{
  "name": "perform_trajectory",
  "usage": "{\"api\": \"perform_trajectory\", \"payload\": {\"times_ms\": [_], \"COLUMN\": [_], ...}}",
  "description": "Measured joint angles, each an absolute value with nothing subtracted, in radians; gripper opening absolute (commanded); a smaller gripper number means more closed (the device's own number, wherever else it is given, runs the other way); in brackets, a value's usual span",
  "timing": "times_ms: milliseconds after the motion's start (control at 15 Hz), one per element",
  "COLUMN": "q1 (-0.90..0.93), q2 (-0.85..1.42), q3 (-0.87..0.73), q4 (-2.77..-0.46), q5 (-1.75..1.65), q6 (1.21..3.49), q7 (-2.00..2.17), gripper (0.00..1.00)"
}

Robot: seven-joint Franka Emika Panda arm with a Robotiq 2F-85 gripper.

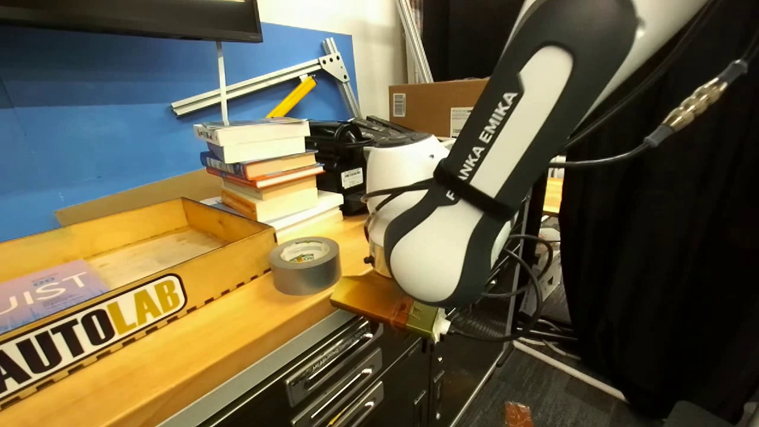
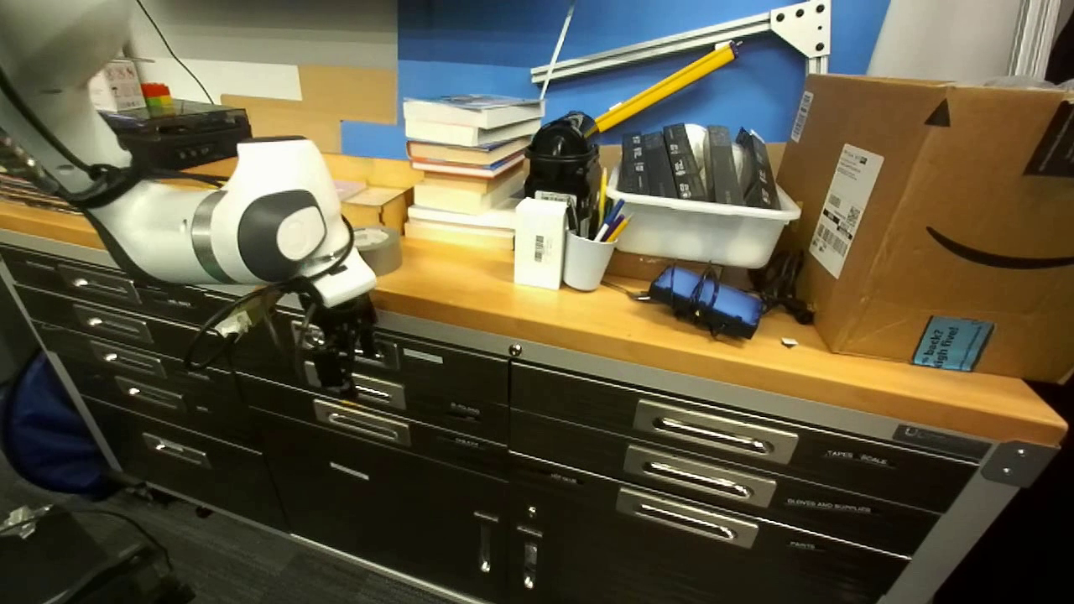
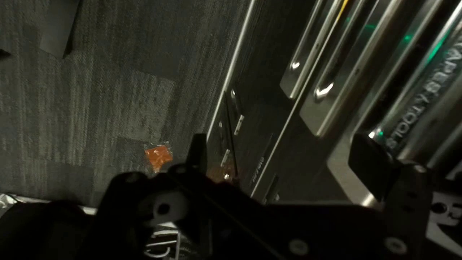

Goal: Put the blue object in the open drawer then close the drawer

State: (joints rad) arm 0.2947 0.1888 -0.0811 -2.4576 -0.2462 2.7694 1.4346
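Note:
The blue object shows on the worktop in the second exterior view. The wide dark top drawer [image 1: 335,359] of the tool cabinet has a silver handle and looks flush with the cabinet front. It also shows in an exterior view [image 2: 457,369] and at the right of the wrist view [image 3: 343,168]. My gripper [image 2: 346,361] is in front of this drawer, pointing down. In the wrist view my gripper [image 3: 283,159] has its fingers wide apart with nothing between them. The right finger overlaps the top handle plate; I cannot tell whether it touches.
A grey tape roll [image 1: 305,267] and a wooden tray [image 1: 225,261] sit on the wooden worktop [image 2: 453,294] above. Books [image 2: 470,168] stand behind. Lower drawers [image 2: 361,419] lie below. An orange packet [image 3: 158,157] is on the floor.

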Motion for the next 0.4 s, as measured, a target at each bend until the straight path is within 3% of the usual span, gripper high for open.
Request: {"api": "perform_trajectory", "payload": {"times_ms": [400], "q1": [0.282], "q2": [-0.093], "q3": [0.072], "q4": [-2.509], "q5": [-0.15], "q6": [2.683], "q7": [1.223], "gripper": [1.0]}}
